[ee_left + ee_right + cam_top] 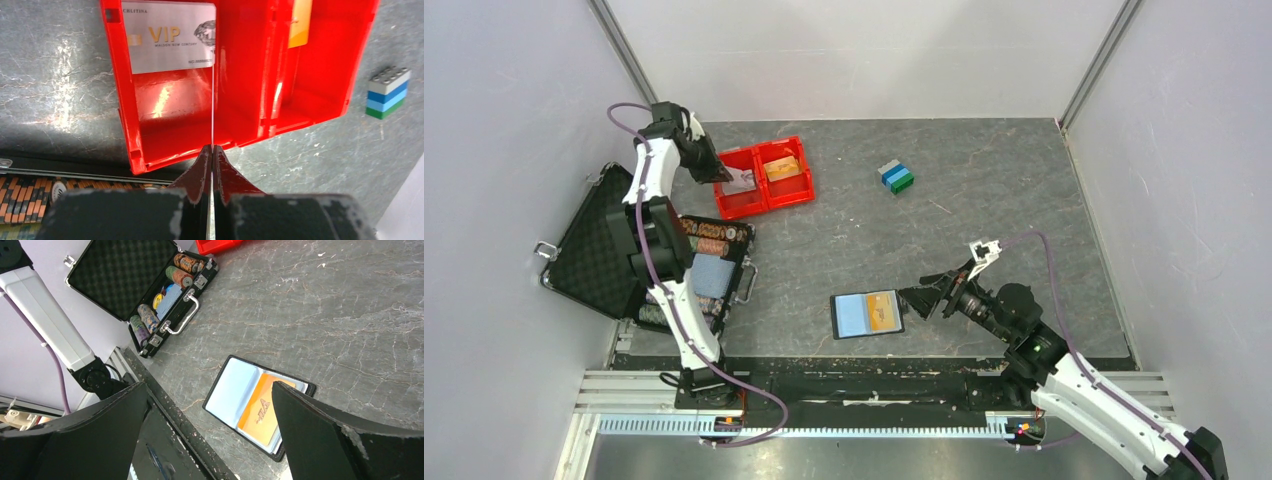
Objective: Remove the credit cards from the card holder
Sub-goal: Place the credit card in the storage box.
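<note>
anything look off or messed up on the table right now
Nothing spilled or broken. One card is not lying flat: the left hand pinches a thin whitish card on edge over the left compartment of the red tray, above the VIP card lying there. An orange card sits in the open card holder.

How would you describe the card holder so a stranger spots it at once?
On the grey table, look near the front edge, just left of the right gripper. The card holder lies flat there: unlike the red tray and black case, it is a thin black-edged rectangle with a blue face holding an orange card.
</note>
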